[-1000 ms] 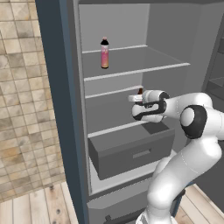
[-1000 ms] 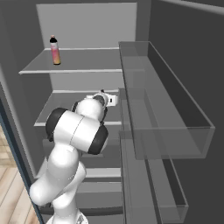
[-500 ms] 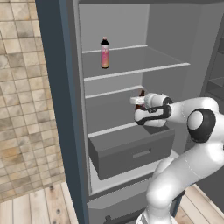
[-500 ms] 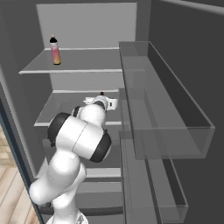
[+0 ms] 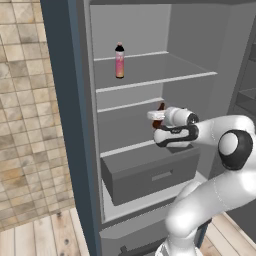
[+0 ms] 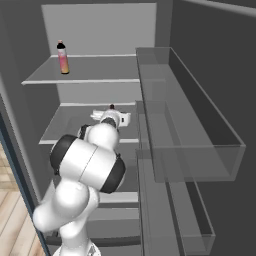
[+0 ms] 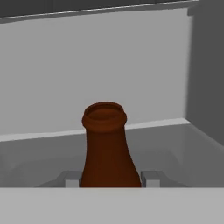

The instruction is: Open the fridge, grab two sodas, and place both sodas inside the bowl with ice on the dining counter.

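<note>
Inside the open tall grey fridge point(image 5: 75, 125), the white arm's two-finger gripper point(image 7: 112, 179) is clamped on the short dark-brown cola bottle point(image 7: 107, 148), its pads pressed against either side of the bottle's body just below the flaring neck, as the hand view shows. Over the last second the arm has drawn back and to the right from the middle shelf point(image 5: 130, 145), its elbow joint swinging outward toward the fridge's open side, and the cola bottle has travelled with the hand; in the left base view its dark neck point(image 5: 159, 112) pokes up just behind the white wrist, over the front part of that shelf. That suggests the first soda is secured and on its way out of the fridge. The slim pink-orange bottle with a black cap point(image 5: 119, 61) stands upright and untouched on the upper shelf point(image 6: 85, 75), nearer the front edge, well apart from the gripper. The grey lower drawer point(image 5: 150, 175) sits shut beneath the arm. By this reckoning the task is early: one soda held, one waiting, and the carry to the bowl yet to come.
</note>
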You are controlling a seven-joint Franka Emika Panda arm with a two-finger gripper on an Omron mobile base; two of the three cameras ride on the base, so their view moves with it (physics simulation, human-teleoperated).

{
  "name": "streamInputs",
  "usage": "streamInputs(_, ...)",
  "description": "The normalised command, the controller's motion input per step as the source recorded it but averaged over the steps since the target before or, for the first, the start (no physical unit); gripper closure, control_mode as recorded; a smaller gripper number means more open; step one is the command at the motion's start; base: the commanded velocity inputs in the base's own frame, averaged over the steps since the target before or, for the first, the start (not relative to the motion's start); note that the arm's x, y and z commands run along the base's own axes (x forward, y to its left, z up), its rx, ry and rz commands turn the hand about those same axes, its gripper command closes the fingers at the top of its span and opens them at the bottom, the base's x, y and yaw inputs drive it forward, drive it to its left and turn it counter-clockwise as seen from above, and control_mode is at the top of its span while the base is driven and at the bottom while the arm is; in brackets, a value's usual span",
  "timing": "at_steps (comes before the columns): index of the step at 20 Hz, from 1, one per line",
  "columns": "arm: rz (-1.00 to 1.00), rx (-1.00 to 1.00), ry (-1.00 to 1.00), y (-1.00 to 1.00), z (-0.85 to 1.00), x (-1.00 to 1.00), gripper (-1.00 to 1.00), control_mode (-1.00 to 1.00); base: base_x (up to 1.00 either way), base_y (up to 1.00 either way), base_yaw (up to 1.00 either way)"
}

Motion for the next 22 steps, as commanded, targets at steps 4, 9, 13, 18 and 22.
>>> streamInputs(4, 0.0, 0.02, 0.11, 0.16, 0.47, -0.2, 1.0, -1.0, 0.0, 0.0, 0.0)
streamInputs(9, 0.0, 0.01, 0.12, 0.14, 0.32, -0.33, 1.0, -1.0, 0.0, 0.0, 0.0)
streamInputs(13, -0.02, 0.0, 0.1, 0.04, 0.03, -0.45, 1.0, -1.0, 0.0, 0.0, 0.0)
streamInputs(18, -0.02, 0.0, 0.0, 0.03, 0.0, -0.68, 1.0, -1.0, 0.0, 0.0, 0.0)
streamInputs(22, -0.03, 0.0, 0.0, 0.0, 0.14, -0.7, 1.0, -1.0, 0.0, 0.0, 0.0)
